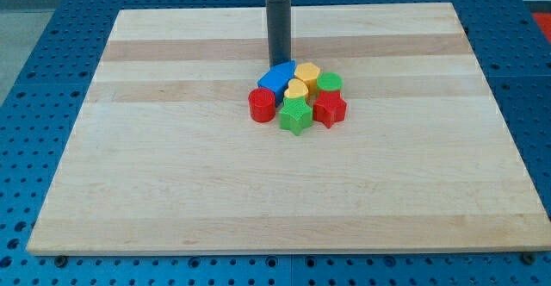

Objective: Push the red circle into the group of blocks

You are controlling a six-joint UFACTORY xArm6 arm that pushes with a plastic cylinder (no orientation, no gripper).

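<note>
On the desk (172,174), a wooden board set on a blue pegged base, seven blocks sit bunched just above centre. The rod stands upright behind them, my tip (278,63) touching the blue block (275,77); no claw is fitted. The red circle (262,104) lies at the cluster's left edge, apparently touching the green star (295,115), so judged practically joined.

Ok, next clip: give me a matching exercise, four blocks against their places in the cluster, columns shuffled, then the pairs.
Blocks:
1. red circle block
2. green star block
3. blue block
4. round green block

Places:
A. cluster's bottom edge in the view
B. cluster's left end
C. cluster's upper right
D. directly below my tip

Pairs: 1-B, 2-A, 3-D, 4-C
</note>
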